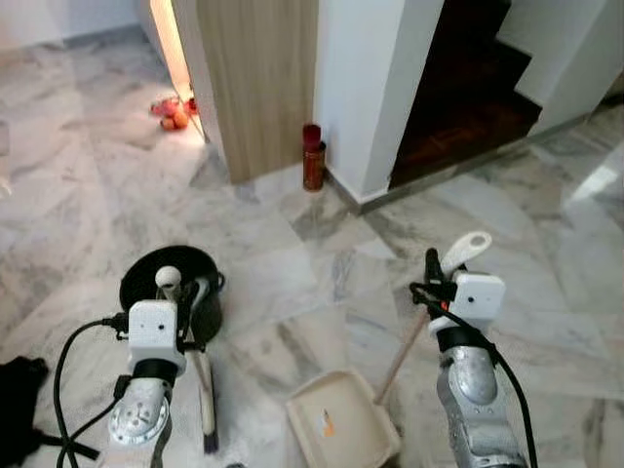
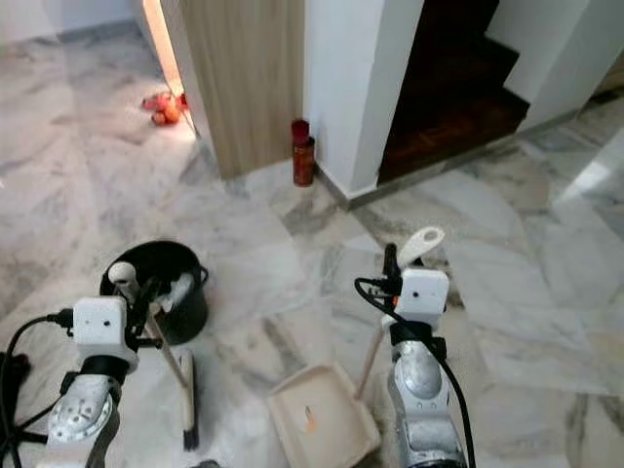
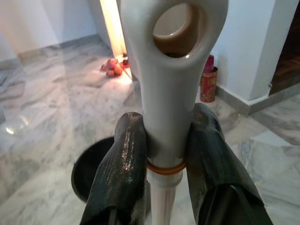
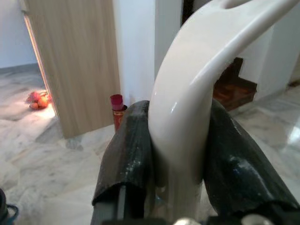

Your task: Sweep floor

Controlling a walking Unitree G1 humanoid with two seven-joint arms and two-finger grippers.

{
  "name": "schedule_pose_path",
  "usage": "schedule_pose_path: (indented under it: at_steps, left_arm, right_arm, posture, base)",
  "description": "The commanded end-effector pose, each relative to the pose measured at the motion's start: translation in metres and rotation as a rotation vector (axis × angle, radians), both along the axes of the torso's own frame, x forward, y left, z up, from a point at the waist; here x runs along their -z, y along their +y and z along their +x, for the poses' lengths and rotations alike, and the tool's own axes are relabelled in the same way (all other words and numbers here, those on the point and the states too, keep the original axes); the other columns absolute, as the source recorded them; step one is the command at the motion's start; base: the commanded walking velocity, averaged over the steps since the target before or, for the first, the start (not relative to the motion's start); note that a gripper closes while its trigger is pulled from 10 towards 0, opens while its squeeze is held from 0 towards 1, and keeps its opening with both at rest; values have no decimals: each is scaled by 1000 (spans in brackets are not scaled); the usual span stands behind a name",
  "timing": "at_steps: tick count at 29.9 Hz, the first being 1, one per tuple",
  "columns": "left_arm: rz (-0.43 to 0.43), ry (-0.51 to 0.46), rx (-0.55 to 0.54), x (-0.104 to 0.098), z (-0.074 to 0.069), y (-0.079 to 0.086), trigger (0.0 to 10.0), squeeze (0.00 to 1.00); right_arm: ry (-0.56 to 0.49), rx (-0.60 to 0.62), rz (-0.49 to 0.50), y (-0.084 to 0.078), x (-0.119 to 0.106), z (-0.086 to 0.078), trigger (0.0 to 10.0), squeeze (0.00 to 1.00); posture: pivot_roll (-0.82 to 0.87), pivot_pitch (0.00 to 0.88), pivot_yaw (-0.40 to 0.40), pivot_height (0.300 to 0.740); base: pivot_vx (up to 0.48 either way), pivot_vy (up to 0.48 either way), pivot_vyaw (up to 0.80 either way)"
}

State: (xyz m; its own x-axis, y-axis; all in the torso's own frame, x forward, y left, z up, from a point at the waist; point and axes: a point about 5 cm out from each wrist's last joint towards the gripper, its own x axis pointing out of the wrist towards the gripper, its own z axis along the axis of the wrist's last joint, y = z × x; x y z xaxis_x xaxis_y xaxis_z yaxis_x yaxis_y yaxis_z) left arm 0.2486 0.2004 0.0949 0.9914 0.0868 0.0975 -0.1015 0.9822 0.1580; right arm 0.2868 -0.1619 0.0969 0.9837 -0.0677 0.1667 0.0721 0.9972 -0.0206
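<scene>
Open marble floor (image 1: pixel 88 214) lies ahead-left; black bucket (image 1: pixel 146 278), wooden panel (image 1: pixel 258 78) and red can (image 1: pixel 313 156) block elsewhere.

Grey-veined white marble floor (image 1: pixel 88 195), cream dustpan (image 1: pixel 341 421), black bucket (image 1: pixel 175 283), red canister (image 1: pixel 313 156), black fingers (image 3: pixel 119 173).

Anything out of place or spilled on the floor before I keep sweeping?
Nothing spilled. A small orange scrap already lies in the dustpan. The only stray items are a cluster of red-orange objects on the marble by the lit doorway, a black object on the floor at the left edge, and a red canister standing upright against the wall corner.
</scene>
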Motion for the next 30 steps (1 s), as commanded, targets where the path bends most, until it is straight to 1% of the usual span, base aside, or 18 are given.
schedule_pose_path:
  at_steps: [1, 4, 10, 30]
  left_arm:
    - [28, -21, -8, -4, -1, 2, 10000, 0]
    - [24, -23, -9, -4, -1, 2, 10000, 0]
    - [-1, -35, -16, -4, -1, 2, 10000, 0]
    - [-23, -44, -16, -2, -1, -1, 10000, 0]
  right_arm:
    - [-20, -2, 20, 1, -5, 1, 10000, 0]
    - [-16, -7, 38, 1, -4, 2, 10000, 0]
    - [-11, -8, 16, 0, -4, 2, 10000, 0]
    - [-12, -14, 1, -1, -7, 4, 10000, 0]
  posture:
    - [47, 136, -15, 740]
    - [43, 136, -20, 740]
    - [33, 134, -26, 740]
    - [23, 115, -35, 740]
  base:
    - [0, -296, 0]
    - [0, -295, -744]
    - [0, 0, -798]
    - [0, 0, -788]
